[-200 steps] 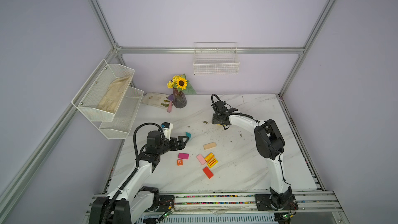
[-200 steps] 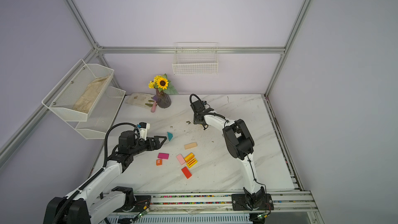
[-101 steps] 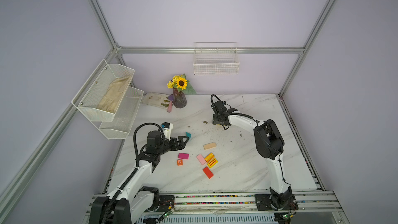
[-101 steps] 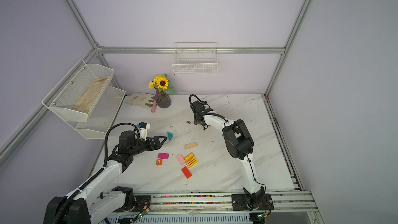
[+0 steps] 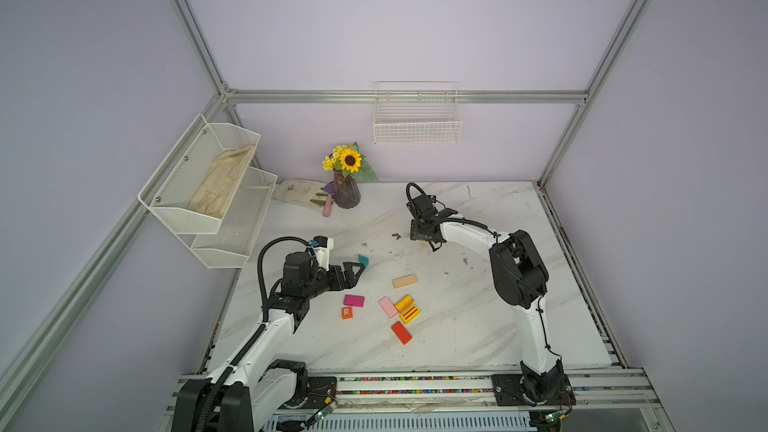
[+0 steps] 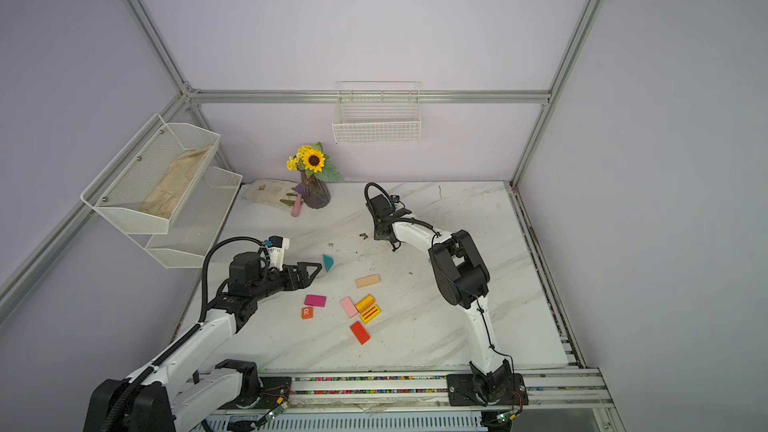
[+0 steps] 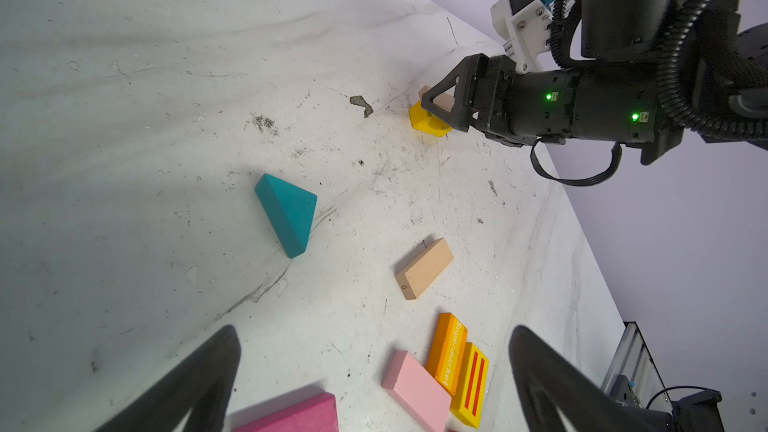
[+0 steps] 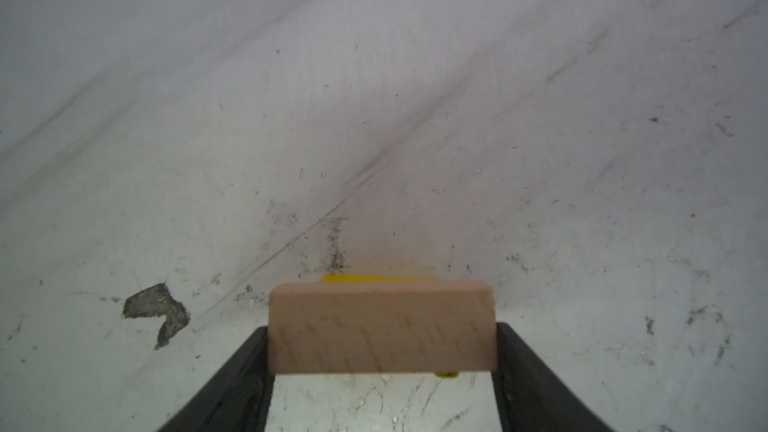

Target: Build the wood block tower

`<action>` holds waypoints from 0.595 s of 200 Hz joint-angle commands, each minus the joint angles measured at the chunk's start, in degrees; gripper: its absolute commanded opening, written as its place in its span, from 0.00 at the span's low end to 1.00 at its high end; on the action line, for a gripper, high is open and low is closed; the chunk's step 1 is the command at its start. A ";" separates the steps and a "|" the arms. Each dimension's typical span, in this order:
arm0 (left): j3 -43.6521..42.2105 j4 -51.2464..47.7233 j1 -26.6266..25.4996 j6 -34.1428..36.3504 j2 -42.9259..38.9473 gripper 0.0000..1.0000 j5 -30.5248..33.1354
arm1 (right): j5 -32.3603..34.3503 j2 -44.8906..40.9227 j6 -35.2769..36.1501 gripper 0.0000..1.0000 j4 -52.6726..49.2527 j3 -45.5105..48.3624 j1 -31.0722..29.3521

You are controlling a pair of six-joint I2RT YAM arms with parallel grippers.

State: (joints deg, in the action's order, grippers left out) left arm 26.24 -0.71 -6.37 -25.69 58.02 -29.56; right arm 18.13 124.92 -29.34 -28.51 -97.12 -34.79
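Observation:
My right gripper is shut on a tan block and holds it flat on top of a yellow block, at the back middle of the table. The left wrist view shows that pair too, tan block over yellow block. In both top views my right gripper hides them. My left gripper stands open and empty beside the teal triangle, not touching it. Loose pieces lie nearer the front: tan, magenta, orange R cube, pink, two yellow slabs, red.
A vase of sunflowers stands at the back left with a pale cloth beside it. Wire shelves hang on the left wall, a wire basket on the back wall. Dirt flecks lie near my right gripper.

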 commanded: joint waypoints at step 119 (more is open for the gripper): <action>0.50 1.42 0.22 1.17 0.52 1.00 -0.37 | -0.27 -2.50 -1.07 0.77 -0.93 2.90 -0.55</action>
State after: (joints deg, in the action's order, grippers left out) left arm 26.24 -0.75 -6.37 -25.69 58.54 -29.56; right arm 18.06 123.74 -29.76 -27.66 -95.11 -34.83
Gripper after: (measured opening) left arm 0.996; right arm 0.770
